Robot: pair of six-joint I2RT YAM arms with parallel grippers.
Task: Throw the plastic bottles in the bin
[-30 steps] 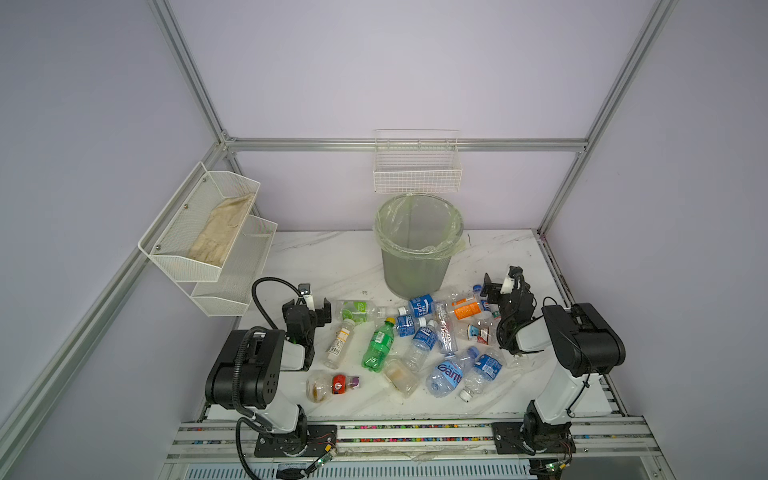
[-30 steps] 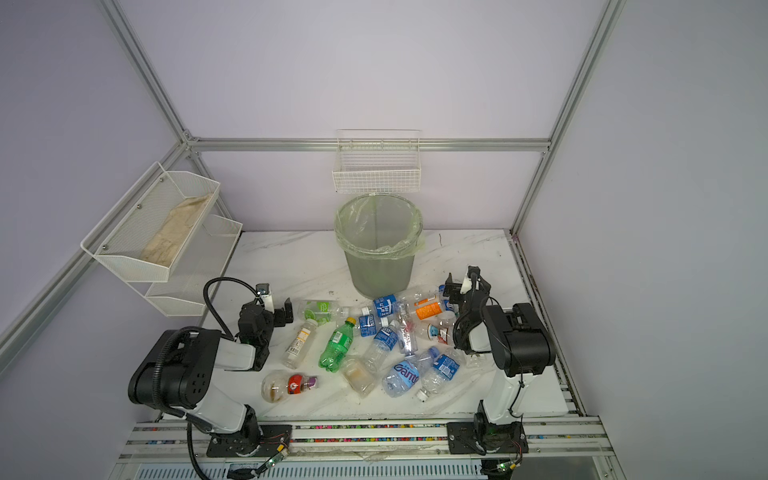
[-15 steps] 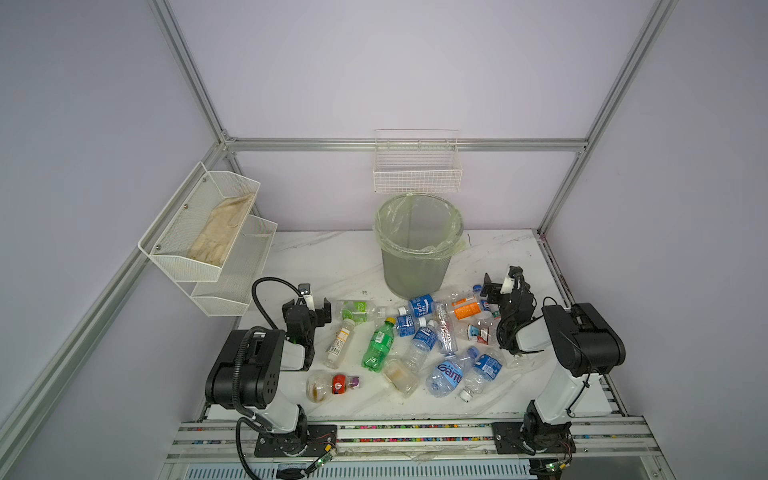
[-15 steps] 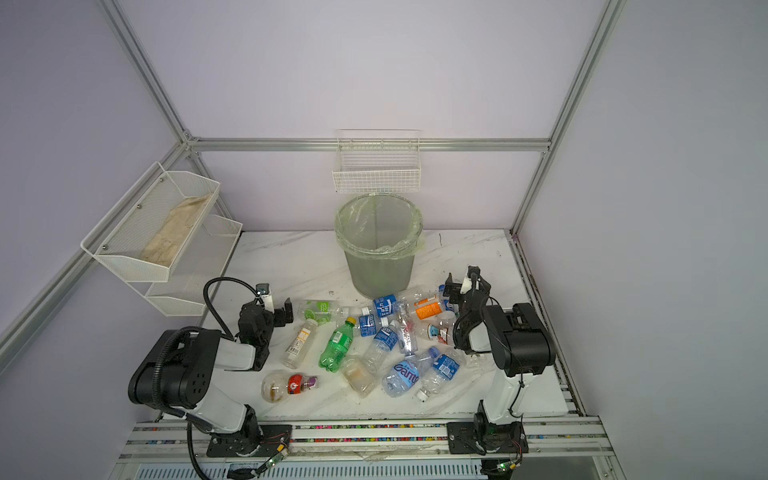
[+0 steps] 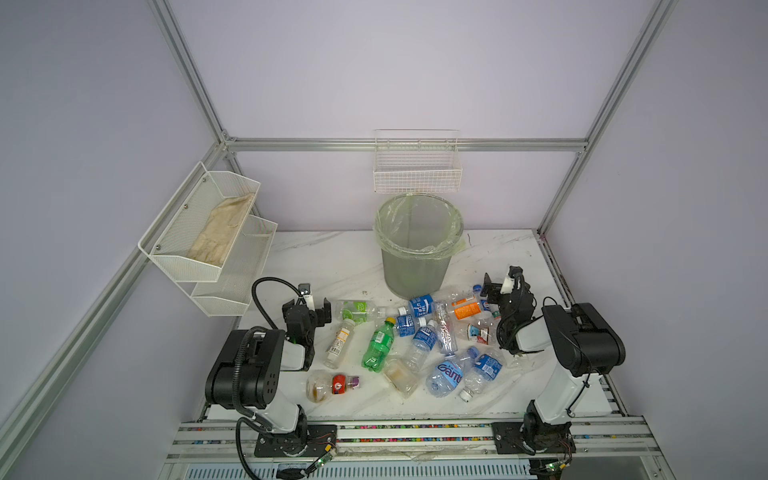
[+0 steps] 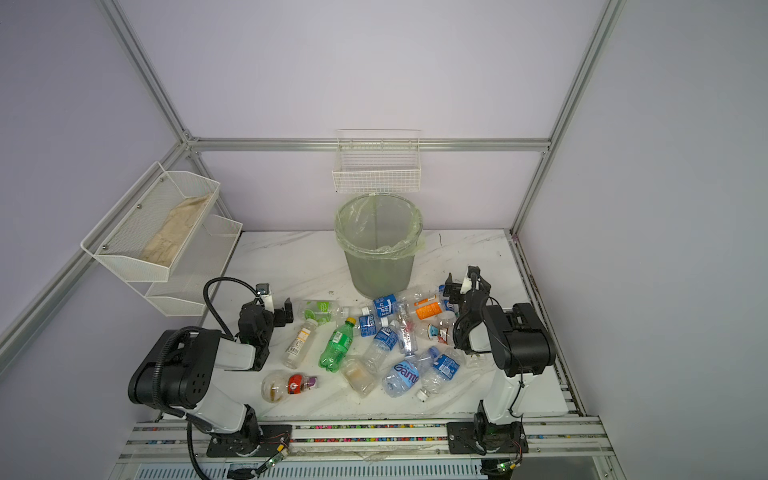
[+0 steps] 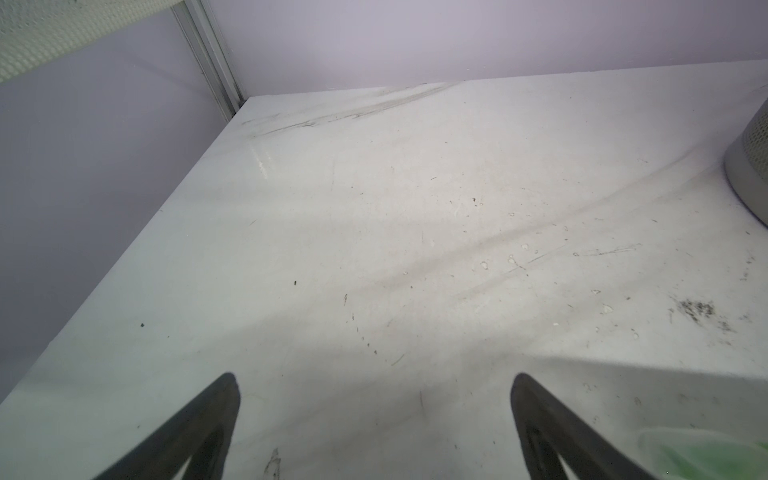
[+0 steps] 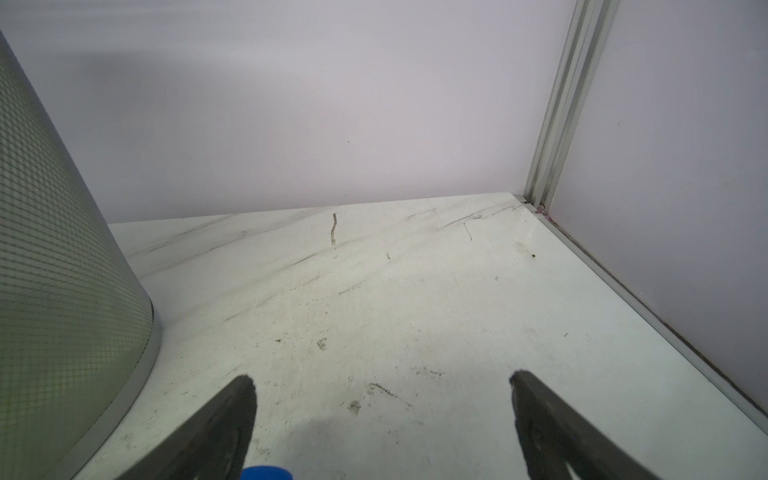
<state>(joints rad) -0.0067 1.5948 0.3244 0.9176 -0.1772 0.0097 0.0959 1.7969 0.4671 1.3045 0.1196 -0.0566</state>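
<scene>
At twelve o'clock on the white table [image 5: 332, 257] stands the grey mesh bin [image 5: 415, 270], upright, its pale green liner showing nothing inside in both top views. Just at its six o'clock the plastic bottles [image 5: 424, 336] lie on their sides in a loose heap across the table's middle, none of them binned. At the heap's nine o'clock sits the left gripper [image 7: 374, 384], and at its two o'clock the right gripper [image 8: 382, 382]. Both have fingers spread wide with nothing between them.

The bottles look mostly empty: light, thin-walled, slick, apt to roll or buckle, so a hold across the labelled belly seems best. Of them the green soda bottle [image 5: 377, 345] looks stiffest.

Above the bin, the white wire basket [image 5: 417, 183] appears empty. At ten o'clock, the two-tier mesh shelf [image 5: 232, 270] holds a beige cloth [image 5: 220, 232] in its upper tier.
</scene>
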